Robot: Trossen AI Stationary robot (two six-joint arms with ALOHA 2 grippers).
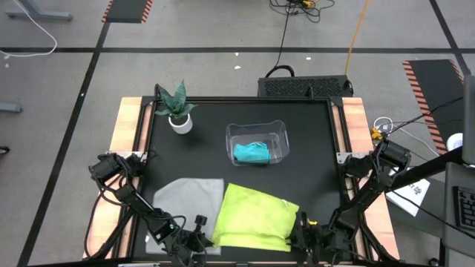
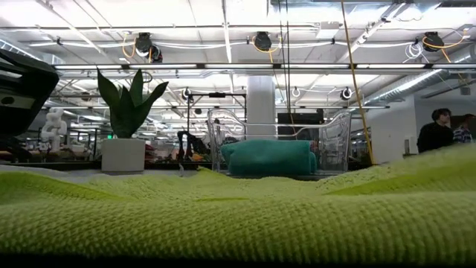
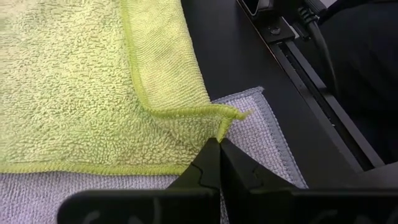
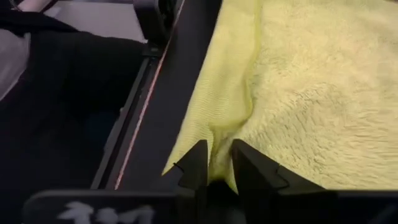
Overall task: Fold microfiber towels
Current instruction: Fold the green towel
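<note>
The yellow-green towel [image 1: 252, 215] lies folded at the table's near edge, its left part resting on the light grey towel [image 1: 185, 199], which lies flat. It fills the foreground of the low view [image 2: 238, 216]. The teal towel [image 1: 251, 153] sits bunched in the clear bin [image 1: 279, 136]. My left gripper [image 3: 219, 144] is shut at the yellow-green towel's near left corner. My right gripper [image 4: 216, 163] stands at the towel's near right edge, fingers slightly apart with a fold of that edge between them. My left gripper pinches the yellow-green towel's hemmed corner [image 3: 225, 124] between its two fingertips, slanting down from the near side. The corner is drawn up a little; most of the rest of the towel lies on the black table. My right gripper has its fingers [image 4: 194, 163] on either side of a raised fold of the towel's edge [image 4: 217, 140], slanting down from the near right. I cannot tell whether they touch it.
A potted plant [image 1: 178, 113] stands at the far left of the black table [image 1: 312, 178]. The bin is at the middle. Raised rails run along the table's sides [image 3: 311, 74]. People stand in the room beyond [image 2: 435, 130].
</note>
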